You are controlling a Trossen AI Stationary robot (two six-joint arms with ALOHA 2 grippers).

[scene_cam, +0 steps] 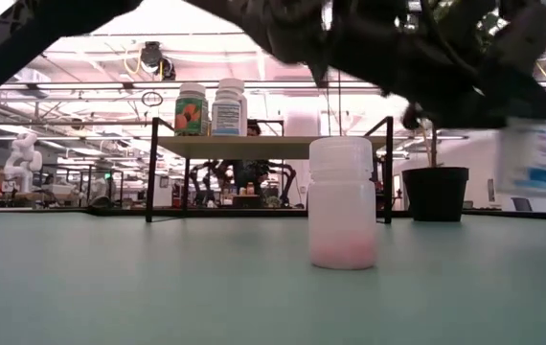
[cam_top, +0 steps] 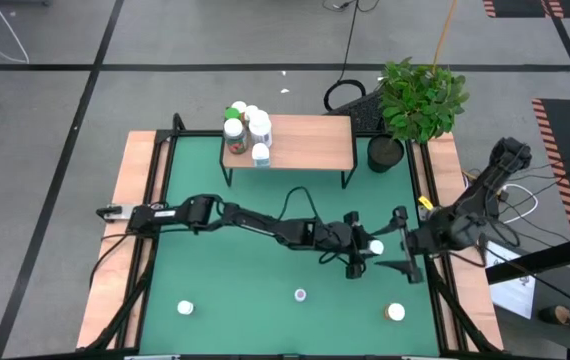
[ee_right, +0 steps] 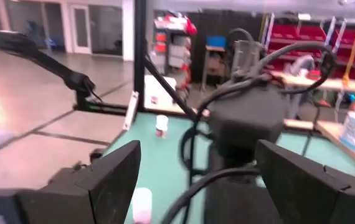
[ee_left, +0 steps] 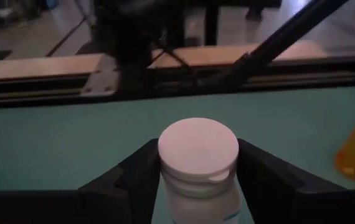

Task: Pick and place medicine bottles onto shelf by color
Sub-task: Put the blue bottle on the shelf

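Observation:
My left gripper (cam_top: 370,247) reaches across the green mat from the left and is shut on a white medicine bottle (ee_left: 197,163) with a white cap and a blue-marked label (scene_cam: 536,158). My right gripper (cam_top: 405,243) hangs open just right of it, holding nothing. The shelf (cam_top: 305,145) stands at the far side of the mat with several bottles (cam_top: 246,128) on its left end. Three more bottles stand upright on the mat: (cam_top: 185,308), (cam_top: 300,295) and an orange one (cam_top: 396,312). My left gripper pinches the bottle's body just under the cap (ee_left: 196,186) between its two fingers (ee_left: 134,177), one on each side. The fingers come nearly level from the table's left, slanting a little down. The bottle stands upright in the hold, lifted clear of the mat.
A black plant pot (cam_top: 386,152) with a leafy plant stands right of the shelf. A white bottle with pink contents (scene_cam: 341,201) stands on the mat in front of the low camera. Wooden boards (cam_top: 137,190) edge the mat on both sides.

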